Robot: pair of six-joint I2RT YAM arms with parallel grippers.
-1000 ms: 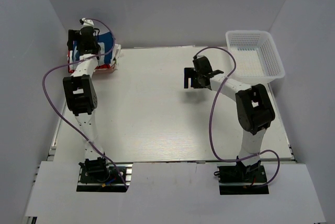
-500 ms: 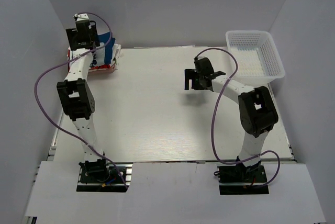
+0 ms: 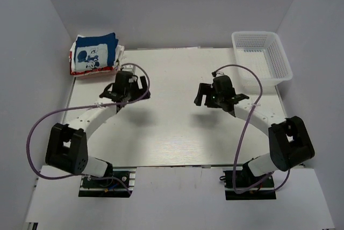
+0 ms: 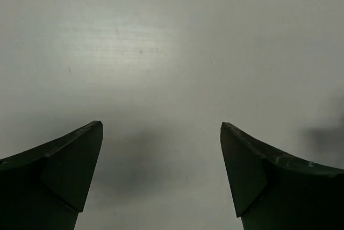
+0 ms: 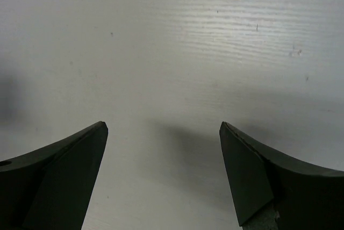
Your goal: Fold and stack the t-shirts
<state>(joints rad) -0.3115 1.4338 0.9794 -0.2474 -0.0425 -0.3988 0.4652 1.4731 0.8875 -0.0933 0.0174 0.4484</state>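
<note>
A white table [image 3: 177,138] is seen from above, enclosed by pale walls, with two robot arms mounted at its near edge. A folded stack of t-shirts [image 3: 95,55] is placed at the far left corner of the table. A navy blue t-shirt [image 3: 92,44] with a pale printed panel is laid on top, and white cloth with red parts [image 3: 80,70] is visible beneath it along the near edge of the stack. A white plastic mesh basket [image 3: 285,69] is set at the far right corner. The left gripper [image 4: 160,124] is held over the left-centre of the table, near the stack but apart from it. In its wrist view, its two dark fingers [image 4: 59,171] are spread wide and only bare tabletop is seen between them, so nothing is gripped. The right gripper [image 5: 163,124] is held over the table right of centre, near the basket and not touching it. Its fingers [image 5: 269,176] are likewise spread wide over bare tabletop, and nothing is held. Soft shadows are cast on the surface below both grippers.
</note>
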